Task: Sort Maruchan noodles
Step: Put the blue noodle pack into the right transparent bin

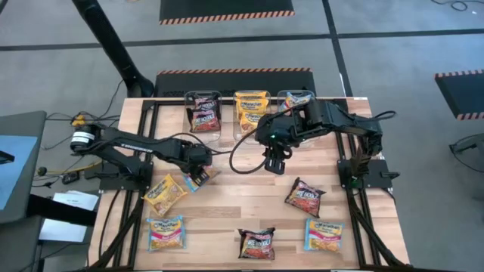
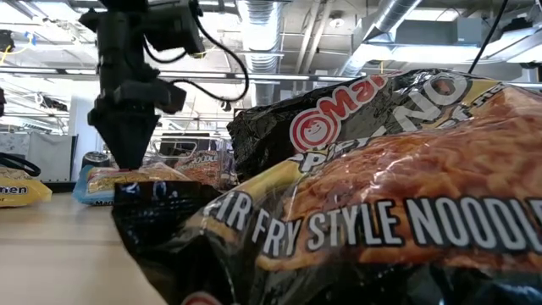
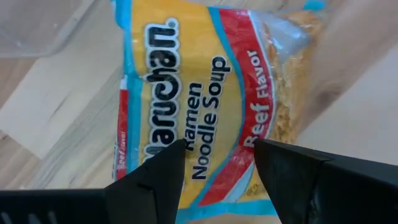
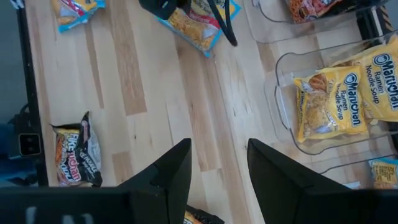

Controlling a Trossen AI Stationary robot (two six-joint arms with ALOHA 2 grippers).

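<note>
- Nearest your low camera lies a dark packet [image 2: 381, 195], at the table's front edge.
- Your left gripper [image 3: 217, 165] hovers over a beef packet [image 3: 205, 93], jaws spread astride it, gripping nothing.
- Your right gripper [image 4: 217, 165] hangs open and empty above bare wood near the tubs [image 4: 283, 93].

Even, bright overhead light falls on the wooden table [image 1: 249, 204], leaving only short, soft shadows beside the arms and packets. In the low view, ceiling light fixtures [image 2: 258, 17] glow nearly white against the room, and the dark stir fry noodle packet [image 2: 364, 220] fills the foreground so close that its near edge is soft and its plastic carries small glints. The left wrist view shows the beef ramen packet [image 3: 199, 93] slightly blurred, with pale glare on the tabletop alongside.
</note>
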